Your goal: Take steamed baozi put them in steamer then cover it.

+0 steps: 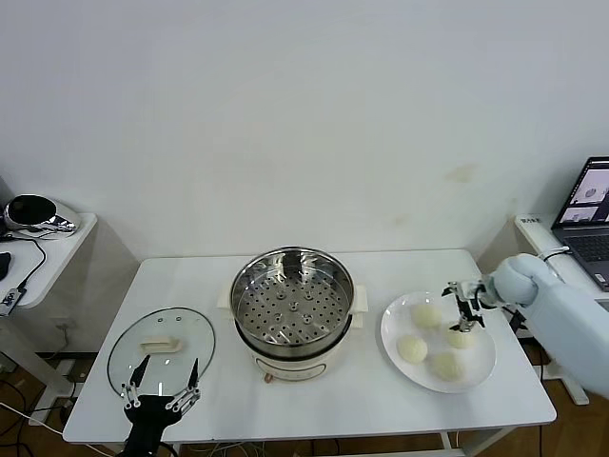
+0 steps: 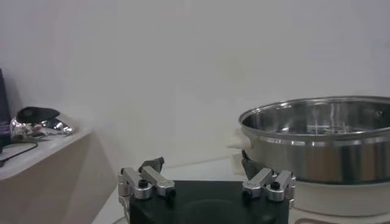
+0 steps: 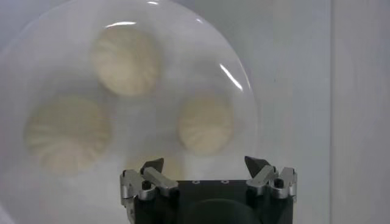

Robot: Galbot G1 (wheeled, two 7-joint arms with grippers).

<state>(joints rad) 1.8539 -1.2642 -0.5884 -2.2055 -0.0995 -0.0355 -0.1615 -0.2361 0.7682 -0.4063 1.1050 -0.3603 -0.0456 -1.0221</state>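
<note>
Nearest the head camera, the left gripper (image 1: 164,383) hovers at the near left edge of the white surface (image 1: 314,395), fingers spread and empty, just at the near rim of the cover (image 1: 160,347), a clear glass lid lying flat with its cream handle up. At the centre stands the steamer (image 1: 292,307), its steel pot uncovered and its perforated tray bare. To the right, a white plate (image 1: 392,328) carries four steamed baozi (image 1: 412,348). The right gripper (image 1: 465,307) hangs over the far right of the plate, fingers parted and holding nothing, directly above one bun and just beside another.

Nothing has been loaded yet, by the look of it. The buns sit close together, so a descending finger could press into a neighbour, or nudge the chosen bun so it slides on the smooth plate. Soft dough may also dent or slip if squeezed unevenly, and a bun carried low could catch the pot's rim.

A plain white wall backs the surface. A small side table with a dark rounded object and cables stands at far left; an open laptop (image 1: 590,211) sits at far right.
</note>
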